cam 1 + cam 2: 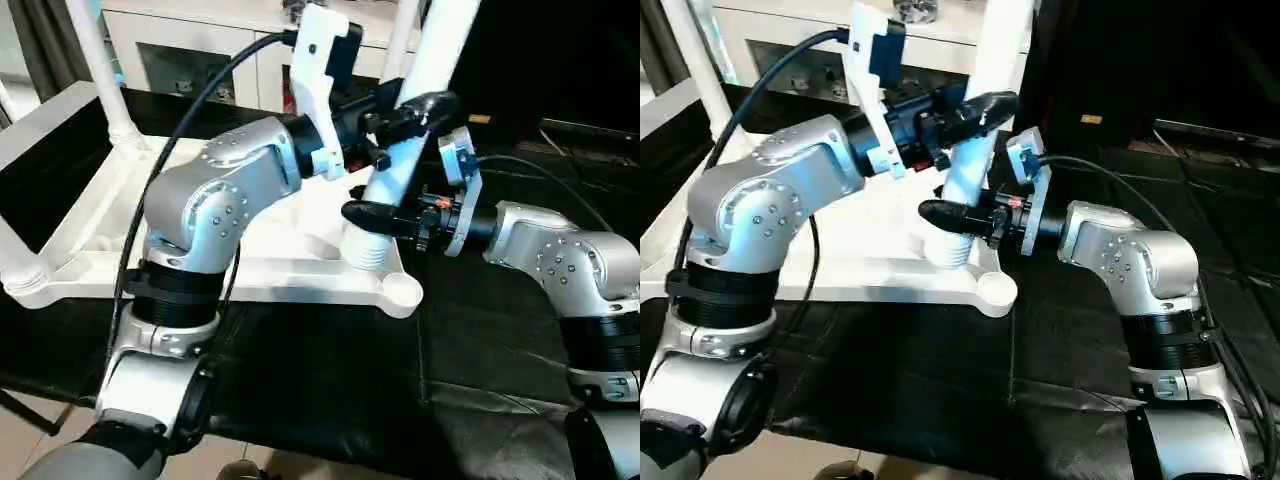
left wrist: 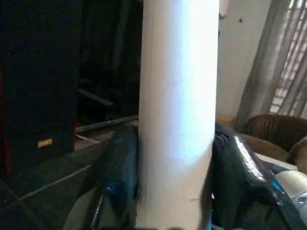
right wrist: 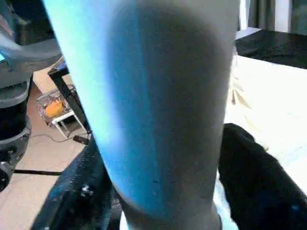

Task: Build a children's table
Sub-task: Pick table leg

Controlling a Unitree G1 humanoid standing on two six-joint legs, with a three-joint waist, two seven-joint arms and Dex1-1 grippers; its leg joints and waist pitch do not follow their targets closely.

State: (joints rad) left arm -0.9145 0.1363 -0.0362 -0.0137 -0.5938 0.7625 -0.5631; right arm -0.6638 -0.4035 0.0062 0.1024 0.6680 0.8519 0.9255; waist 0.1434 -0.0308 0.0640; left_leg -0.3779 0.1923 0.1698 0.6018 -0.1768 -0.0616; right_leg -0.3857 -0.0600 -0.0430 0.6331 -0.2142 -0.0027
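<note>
The white tabletop (image 1: 290, 268) lies underside up on a black-covered bench. A white tapered leg (image 1: 432, 60) stands tilted at its near right corner. The leg's ribbed lower end (image 1: 365, 250) is just behind the round corner socket (image 1: 402, 291). I cannot tell whether the end is seated. My left gripper (image 1: 415, 112) is shut on the leg higher up, and its black fingers (image 2: 120, 167) flank the tube (image 2: 177, 105). My right gripper (image 1: 385, 214) is shut on the same leg (image 3: 158, 105) just above the ribbed end.
Other white legs stand upright at the far left corner (image 1: 100, 70) and the near left corner (image 1: 15, 255). Another white tube (image 1: 400, 28) rises behind my left wrist. A white glass-door cabinet (image 1: 200, 50) stands behind. The black bench cover (image 1: 320, 380) stretches toward me.
</note>
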